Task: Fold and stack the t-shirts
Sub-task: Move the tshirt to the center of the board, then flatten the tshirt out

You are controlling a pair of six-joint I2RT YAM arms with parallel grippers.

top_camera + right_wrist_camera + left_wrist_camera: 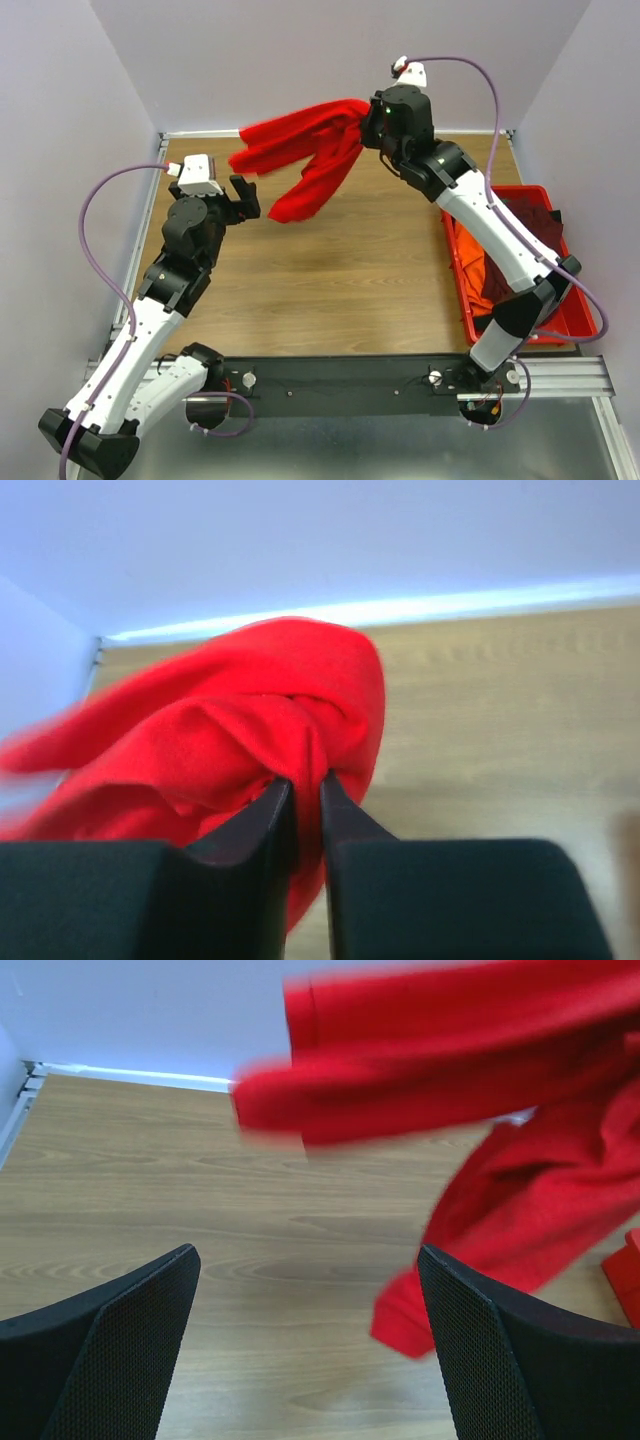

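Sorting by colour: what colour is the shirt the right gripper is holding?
The shirt is plain bright red, clearest in the top view.

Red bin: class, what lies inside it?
Inside the bin, crumpled orange and dark maroon cloth shows. The right arm crosses above it and hides part of what lies there.

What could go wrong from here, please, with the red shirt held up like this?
The right gripper pinches only a bunched fold of the red t-shirt, so the cloth could slip out and fall in a heap on the table. The shirt hangs twisted, so the open left gripper might catch several layers rather than one clean edge.
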